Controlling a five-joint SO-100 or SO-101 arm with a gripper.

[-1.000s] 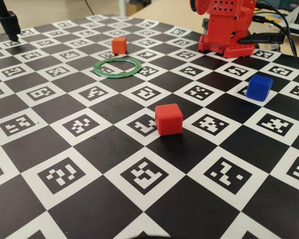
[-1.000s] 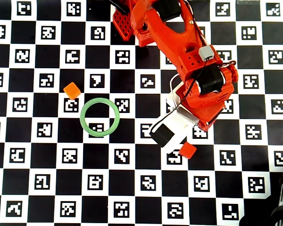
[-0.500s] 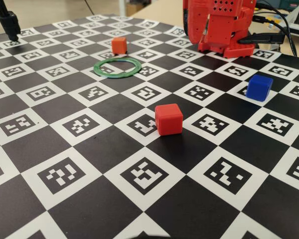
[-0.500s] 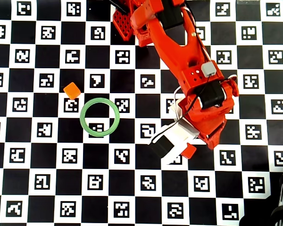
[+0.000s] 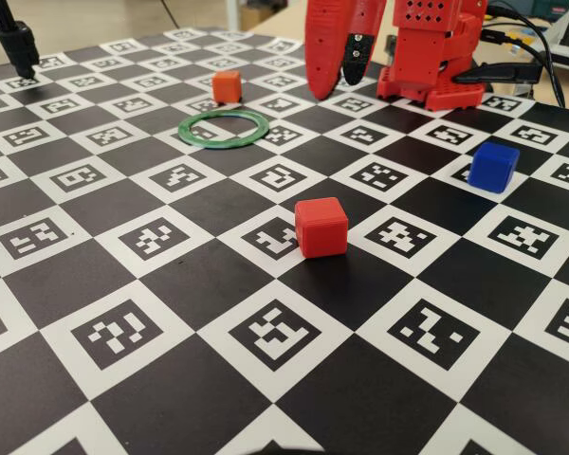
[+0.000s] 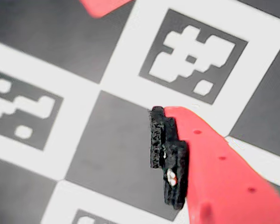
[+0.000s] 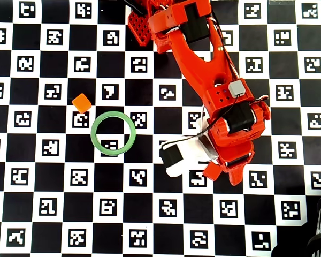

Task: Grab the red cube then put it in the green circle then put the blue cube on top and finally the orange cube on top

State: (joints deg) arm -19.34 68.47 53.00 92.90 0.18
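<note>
Your red two-finger gripper (image 5: 339,83) hangs empty above the checkered board, fingers slightly parted. The small matte red plastic cube (image 5: 321,227) sits untouched, so line up over it.

The red cube (image 5: 321,227), blue cube (image 5: 494,167) and orange cube (image 5: 227,86) look matt plastic, the checkered mat (image 5: 171,284) smooth and faintly glossy, the gripper's pad (image 6: 168,156) rough black.

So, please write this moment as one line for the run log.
hand: above board, empty | red cube: on board | ring: empty
</note>
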